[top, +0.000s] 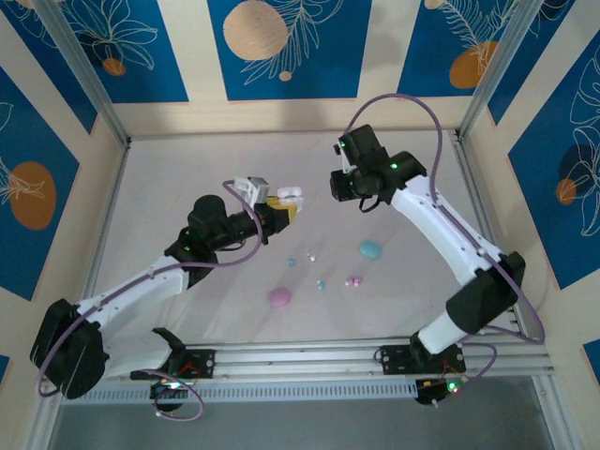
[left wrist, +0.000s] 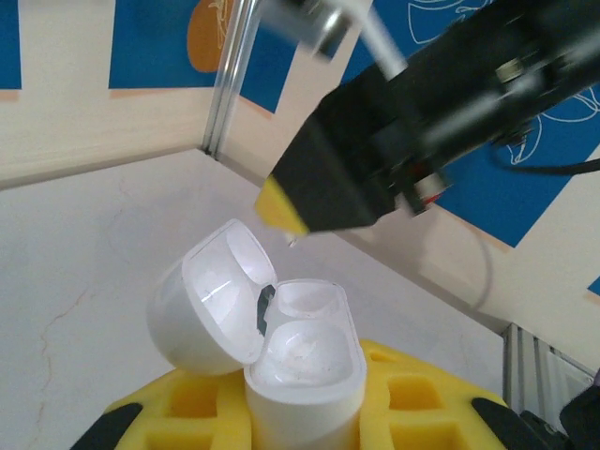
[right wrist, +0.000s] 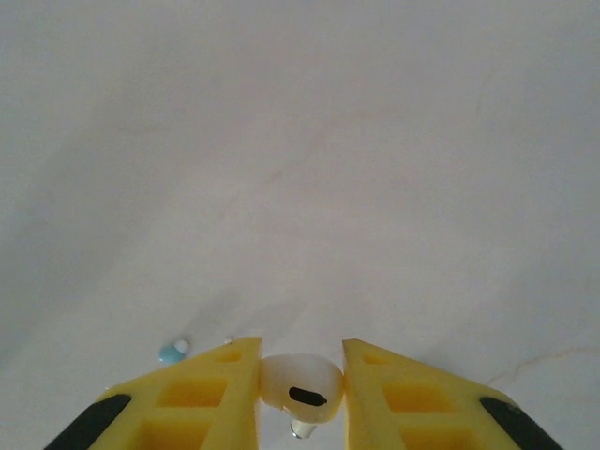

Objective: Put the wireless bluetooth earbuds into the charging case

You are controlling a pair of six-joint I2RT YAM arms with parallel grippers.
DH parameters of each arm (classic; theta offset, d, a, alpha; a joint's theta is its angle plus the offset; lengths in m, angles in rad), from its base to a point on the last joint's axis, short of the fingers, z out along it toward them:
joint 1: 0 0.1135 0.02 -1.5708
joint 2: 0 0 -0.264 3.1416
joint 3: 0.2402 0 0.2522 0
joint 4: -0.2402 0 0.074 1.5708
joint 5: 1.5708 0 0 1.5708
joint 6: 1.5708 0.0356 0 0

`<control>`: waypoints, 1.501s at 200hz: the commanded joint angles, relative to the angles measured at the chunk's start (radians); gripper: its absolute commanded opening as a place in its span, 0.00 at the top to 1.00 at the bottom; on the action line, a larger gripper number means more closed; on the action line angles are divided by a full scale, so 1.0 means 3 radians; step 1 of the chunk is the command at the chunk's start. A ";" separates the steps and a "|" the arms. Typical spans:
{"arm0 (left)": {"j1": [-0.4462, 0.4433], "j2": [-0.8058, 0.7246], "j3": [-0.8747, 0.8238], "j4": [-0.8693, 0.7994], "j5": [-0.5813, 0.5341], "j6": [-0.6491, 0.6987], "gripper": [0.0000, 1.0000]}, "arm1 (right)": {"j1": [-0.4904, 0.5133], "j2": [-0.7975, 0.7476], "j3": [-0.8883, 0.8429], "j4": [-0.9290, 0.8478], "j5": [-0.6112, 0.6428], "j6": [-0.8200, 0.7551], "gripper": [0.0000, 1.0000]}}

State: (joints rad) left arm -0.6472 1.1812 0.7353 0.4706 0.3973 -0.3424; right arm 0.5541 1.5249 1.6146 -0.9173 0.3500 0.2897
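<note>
My left gripper (top: pixel 279 210) is shut on the white charging case (top: pixel 290 194) and holds it above the table. In the left wrist view the case (left wrist: pixel 305 370) stands upright between the yellow pads (left wrist: pixel 412 394) with its lid (left wrist: pixel 211 309) hinged open to the left; both wells look empty. My right gripper (top: pixel 336 184) hovers just right of the case, shut on a white earbud (right wrist: pixel 302 380) pinched between its yellow fingers (right wrist: pixel 211 389). The yellow tip of the right gripper (left wrist: pixel 281 208) hangs just above the open case.
On the table lie a teal case (top: pixel 372 248), a pink case (top: pixel 279 296), two teal earbuds (top: pixel 292 261) (top: pixel 321 283), a white earbud (top: pixel 310 253) and pink earbuds (top: pixel 353 279). A teal earbud (right wrist: pixel 172 352) shows below the right gripper. Metal frame posts stand at the corners.
</note>
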 commanded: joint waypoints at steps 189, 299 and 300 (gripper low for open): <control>-0.0169 0.0172 0.0080 0.0814 -0.0162 -0.0178 0.90 | 0.0807 -0.0657 -0.0295 0.0987 0.0048 -0.0590 0.73; -0.0174 0.0162 0.0110 0.0842 -0.0138 -0.0212 0.89 | 0.0802 -0.0559 -0.0305 0.1094 -0.0134 -0.0516 0.73; -0.0174 0.0160 0.0108 0.0841 -0.0138 -0.0210 0.89 | 0.0802 -0.0556 -0.0307 0.1091 -0.0134 -0.0516 0.73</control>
State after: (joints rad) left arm -0.6861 1.2392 0.7357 0.6666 0.3607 -0.3885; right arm 0.7910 1.3510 1.5349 -0.6117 0.3340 0.1230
